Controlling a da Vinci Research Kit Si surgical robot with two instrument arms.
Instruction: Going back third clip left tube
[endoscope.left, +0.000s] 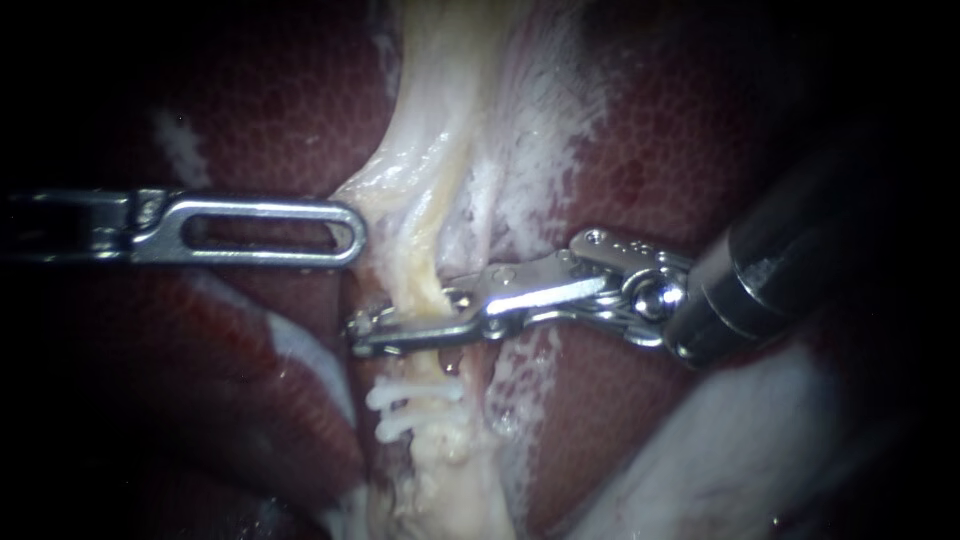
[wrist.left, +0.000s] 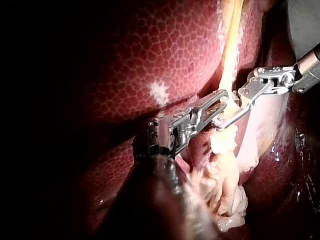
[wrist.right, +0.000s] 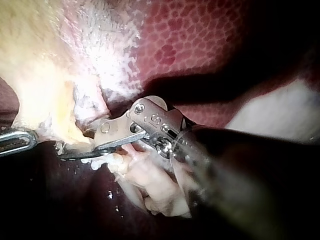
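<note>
Dark red mottled liver (endoscope.left: 680, 150) all around, darkness beyond. Down the middle, one pale yellow tube (endoscope.left: 426, 280). Two slender steel instruments: left instrument (endoscope.left: 355, 232) with slotted claw pressed together, tip touching pale tissue (endoscope.left: 400, 170) beside the tube; right instrument (endoscope.left: 363, 326) with claw spread astride the tube. Just below that claw, two white clips (endoscope.left: 415, 394) across the tube
</note>
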